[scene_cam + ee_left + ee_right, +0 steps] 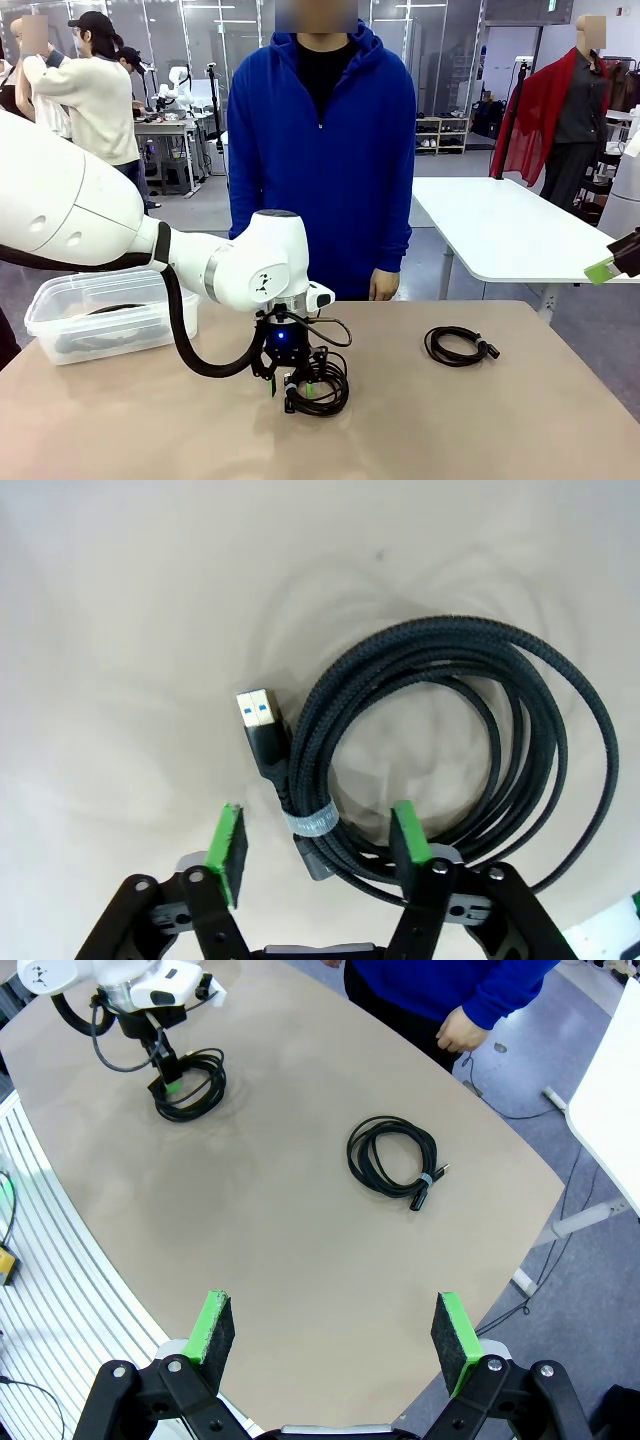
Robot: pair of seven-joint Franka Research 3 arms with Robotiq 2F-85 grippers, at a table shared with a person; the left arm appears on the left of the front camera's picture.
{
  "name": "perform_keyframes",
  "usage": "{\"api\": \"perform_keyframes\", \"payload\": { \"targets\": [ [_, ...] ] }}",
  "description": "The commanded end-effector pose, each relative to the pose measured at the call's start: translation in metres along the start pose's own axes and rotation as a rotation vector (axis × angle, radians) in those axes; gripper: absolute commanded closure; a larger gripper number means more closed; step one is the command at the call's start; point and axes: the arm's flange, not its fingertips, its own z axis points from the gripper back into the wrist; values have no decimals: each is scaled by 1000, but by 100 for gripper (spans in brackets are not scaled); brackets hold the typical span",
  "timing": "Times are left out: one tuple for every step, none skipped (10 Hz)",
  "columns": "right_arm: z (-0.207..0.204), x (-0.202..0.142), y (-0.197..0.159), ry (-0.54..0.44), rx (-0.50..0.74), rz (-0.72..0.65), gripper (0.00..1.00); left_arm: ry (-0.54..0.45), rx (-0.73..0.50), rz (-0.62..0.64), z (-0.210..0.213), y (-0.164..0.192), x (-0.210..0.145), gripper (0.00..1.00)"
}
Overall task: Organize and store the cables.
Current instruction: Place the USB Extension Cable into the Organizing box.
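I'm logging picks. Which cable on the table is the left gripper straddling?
The coil near the front middle: its tied part lies between the pads of the left gripper. The other coil lies apart toward the right, untouched.

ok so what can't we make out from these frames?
- Front view: the left gripper covers part of the near cable, so grip contact is hidden.
- Left wrist view: the pads straddle that cable; overlapping strands hide whether they touch it.
- Front view: the bin contents are unclear behind cloudy plastic and the left arm.
- Front view: the right gripper is cut off by the right edge.
- Far cable: the plug type is too small to read.
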Motion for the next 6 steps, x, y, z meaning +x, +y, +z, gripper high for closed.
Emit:
{"api": "perform_keyframes", "payload": {
  "targets": [
    [0,-2,-1,-4,6,4,0,50,-13,-5,4,-3,0,48],
    [0,-2,-1,-4,6,4,0,65,-13,-4,4,-4,0,60],
    [0,-2,-1,-4,6,4,0,72,-8,-3,5,-4,0,68],
    [0,-2,-1,-4,6,4,0,78,-2,-1,5,-4,2,80],
    [0,-2,-1,-4,6,4,0,80,-3,-2,4,-4,3,88],
    [0,-2,-1,-4,6,4,0,79,-5,-3,3,-5,4,99]
  ]
}}
